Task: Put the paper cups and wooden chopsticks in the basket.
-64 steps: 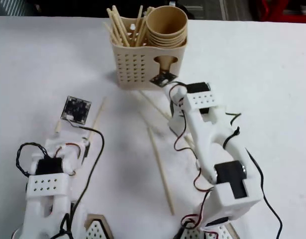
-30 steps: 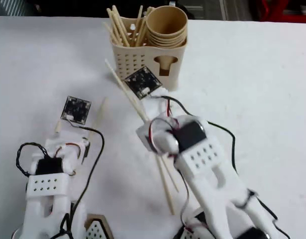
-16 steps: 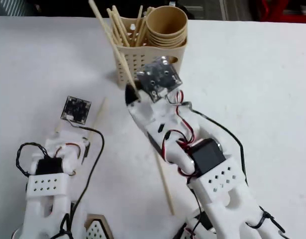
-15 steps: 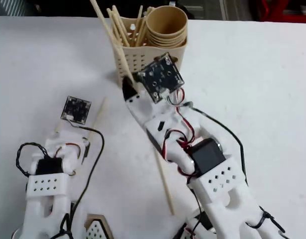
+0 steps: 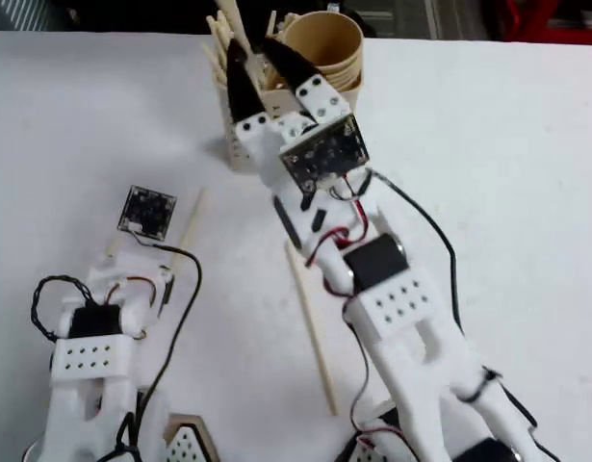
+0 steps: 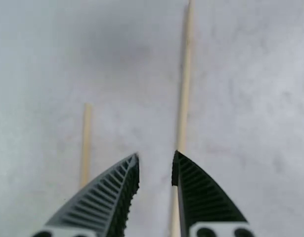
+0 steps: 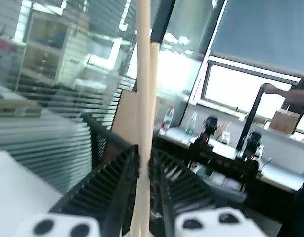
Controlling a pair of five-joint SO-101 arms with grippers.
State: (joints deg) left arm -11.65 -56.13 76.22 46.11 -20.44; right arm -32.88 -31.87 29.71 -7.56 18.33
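A cream perforated basket (image 5: 240,144) stands at the back of the table with stacked paper cups (image 5: 324,43) and several chopsticks in it. My right gripper (image 5: 249,43) is raised over the basket's left part, shut on a wooden chopstick (image 7: 143,74) that stands upright between its fingers, where the gripper (image 7: 144,150) also shows. One chopstick (image 5: 310,327) lies on the table beside the right arm. My left gripper (image 6: 155,163) is open low over the table, one chopstick (image 6: 184,89) under its right finger, another (image 6: 86,143) just left of it.
The left arm's camera board (image 5: 147,212) and a black cable (image 5: 185,308) sit at the front left. The right arm's body (image 5: 392,308) stretches from the front edge toward the basket. White tabletop (image 5: 488,164) lies open to the right.
My right gripper lifted a chopstick off the table and swung it up and back over the basket. The left arm has stayed still.
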